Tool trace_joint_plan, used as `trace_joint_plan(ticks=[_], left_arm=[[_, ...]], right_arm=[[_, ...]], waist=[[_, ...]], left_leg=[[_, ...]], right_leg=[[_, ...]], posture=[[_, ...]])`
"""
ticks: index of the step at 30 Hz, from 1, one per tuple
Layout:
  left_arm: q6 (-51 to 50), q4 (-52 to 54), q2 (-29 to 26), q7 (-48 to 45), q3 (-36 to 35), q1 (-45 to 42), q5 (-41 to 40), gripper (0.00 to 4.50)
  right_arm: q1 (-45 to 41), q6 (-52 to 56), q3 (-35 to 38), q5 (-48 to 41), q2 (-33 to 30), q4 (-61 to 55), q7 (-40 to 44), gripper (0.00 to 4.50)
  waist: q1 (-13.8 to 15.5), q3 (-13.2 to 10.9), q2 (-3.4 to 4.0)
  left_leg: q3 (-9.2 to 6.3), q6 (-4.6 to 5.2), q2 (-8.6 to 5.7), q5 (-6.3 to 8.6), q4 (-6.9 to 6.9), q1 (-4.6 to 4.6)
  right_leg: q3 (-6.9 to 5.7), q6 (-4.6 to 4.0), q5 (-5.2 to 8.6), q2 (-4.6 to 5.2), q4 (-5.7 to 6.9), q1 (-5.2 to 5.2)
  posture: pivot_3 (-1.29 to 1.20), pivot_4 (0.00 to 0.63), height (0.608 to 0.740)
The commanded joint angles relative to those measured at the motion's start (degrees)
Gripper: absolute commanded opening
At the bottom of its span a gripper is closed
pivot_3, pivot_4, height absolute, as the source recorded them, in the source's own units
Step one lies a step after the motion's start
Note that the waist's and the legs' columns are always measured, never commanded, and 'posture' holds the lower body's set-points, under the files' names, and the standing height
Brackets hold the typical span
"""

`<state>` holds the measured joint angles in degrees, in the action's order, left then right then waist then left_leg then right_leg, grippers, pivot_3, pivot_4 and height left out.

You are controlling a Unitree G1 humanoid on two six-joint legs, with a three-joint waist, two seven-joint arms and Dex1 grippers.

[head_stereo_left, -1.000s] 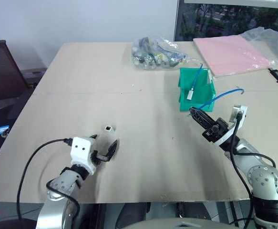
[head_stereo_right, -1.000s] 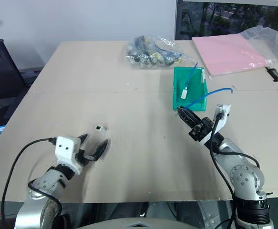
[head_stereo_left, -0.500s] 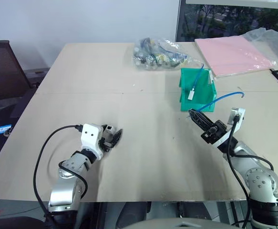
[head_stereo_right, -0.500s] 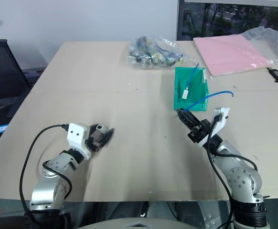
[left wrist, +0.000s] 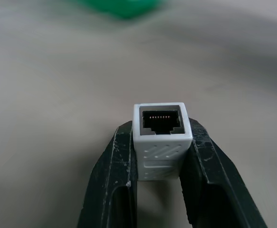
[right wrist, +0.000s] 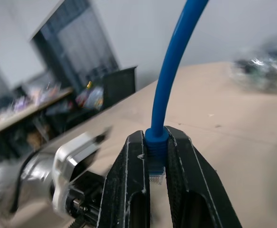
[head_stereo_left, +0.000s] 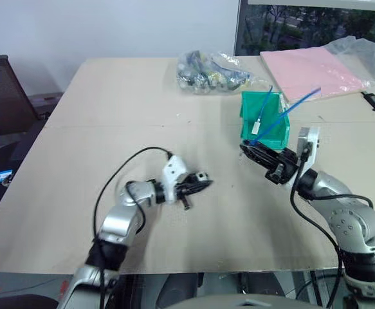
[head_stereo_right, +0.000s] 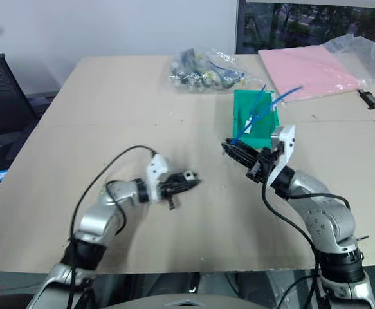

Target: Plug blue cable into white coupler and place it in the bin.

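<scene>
The left gripper [left wrist: 159,178] has the white coupler [left wrist: 162,137] clamped between its two fingers, socket facing upward. The right gripper [right wrist: 156,180] pinches the blue cable [right wrist: 169,85] just behind its plug, the cord rising away from the fingers. The bin [head_stereo_left: 264,119] stands just beyond the right fingers.

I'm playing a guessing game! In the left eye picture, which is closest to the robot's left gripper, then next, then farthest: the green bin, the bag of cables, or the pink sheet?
From the left gripper, shut on the white coupler:
1. The green bin, up and to its right.
2. The bag of cables, farther back, near the table's far edge.
3. The pink sheet, at the far right corner.
</scene>
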<state>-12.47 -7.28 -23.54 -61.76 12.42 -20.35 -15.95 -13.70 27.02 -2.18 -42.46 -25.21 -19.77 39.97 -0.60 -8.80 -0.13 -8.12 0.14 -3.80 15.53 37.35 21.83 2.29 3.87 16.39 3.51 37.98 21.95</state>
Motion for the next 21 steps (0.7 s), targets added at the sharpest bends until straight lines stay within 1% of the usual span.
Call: trace_joint_plan(ticks=[1, 3, 6, 10, 13, 16, 21], left_arm=[[6.2, -12.2, 2.6, -10.4, 4.7, -8.4, 1.8, 0.59], [10.9, -21.3, 4.2, -14.1, 6.6, -13.4, 4.3, 0.59], [18.6, -32.8, 6.2, -16.3, 7.9, -19.3, 8.0, 0.59], [25.1, -42.6, 8.1, -18.9, 7.9, -24.0, 10.5, 0.59], [27.7, -46.8, 8.9, -20.8, 7.9, -25.7, 11.4, 0.59], [29.7, -49.6, 10.2, -20.2, 7.2, -27.0, 12.1, 0.59], [30.8, -51.1, 11.2, -20.6, 6.2, -27.7, 12.5, 0.59]], right_arm=[[-2.2, -6.4, -5.4, 8.3, -1.7, 4.7, 8.0, 0.0], [-3.5, -9.2, -6.5, 10.8, -1.1, 7.8, 9.9, 0.0], [-4.3, -12.0, -7.0, 13.5, -0.7, 11.0, 11.7, 0.0], [-3.5, -15.3, -7.9, 16.9, -1.0, 13.3, 14.5, 0.0], [-3.5, -16.5, -8.7, 17.9, -0.3, 13.9, 16.0, 0.0], [-4.3, -15.5, -9.0, 18.2, 0.9, 14.2, 15.8, 0.0], [-4.7, -16.1, -9.2, 20.5, 1.3, 16.7, 16.4, 0.0]], waist=[[-0.3, 0.0, -0.05], [-0.8, -0.1, -0.09], [-0.9, -0.1, -0.1], [-0.3, 0.0, -0.12], [-0.3, 0.0, -0.15], [-0.2, 0.0, -0.16], [0.0, 0.0, -0.16]], left_leg=[[0.0, 0.0, -0.01, 0.0, 0.02, 0.03], [0.03, -0.01, -0.02, -0.01, 0.01, 0.1], [-0.01, -0.01, -0.01, -0.01, 0.03, 0.13], [-0.09, 0.0, -0.02, -0.01, 0.14, 0.01], [-0.16, 0.01, -0.03, 0.0, 0.22, -0.09], [-0.16, 0.01, -0.04, -0.01, 0.27, -0.1], [-0.28, 0.01, -0.07, 0.0, 0.54, -0.06]], right_leg=[[0.0, 0.0, 0.0, -0.02, -0.01, 0.03], [0.0, 0.01, 0.0, -0.05, -0.04, 0.11], [-0.01, 0.01, 0.01, -0.05, 0.0, 0.16], [-0.11, 0.03, -0.01, -0.03, 0.08, -0.04], [-0.17, 0.13, -0.07, -0.04, 0.08, -0.21], [-0.16, 0.15, -0.08, -0.04, 0.11, -0.23], [-0.29, 0.16, -0.09, -0.02, 0.12, -0.3]], posture=[[0.0, 0.15, 0.74], [0.0, 0.15, 0.74], [0.0, 0.15, 0.74], [0.0, 0.15, 0.74], [0.0, 0.15, 0.74], [0.0, 0.15, 0.74], [0.0, 0.15, 0.74]])
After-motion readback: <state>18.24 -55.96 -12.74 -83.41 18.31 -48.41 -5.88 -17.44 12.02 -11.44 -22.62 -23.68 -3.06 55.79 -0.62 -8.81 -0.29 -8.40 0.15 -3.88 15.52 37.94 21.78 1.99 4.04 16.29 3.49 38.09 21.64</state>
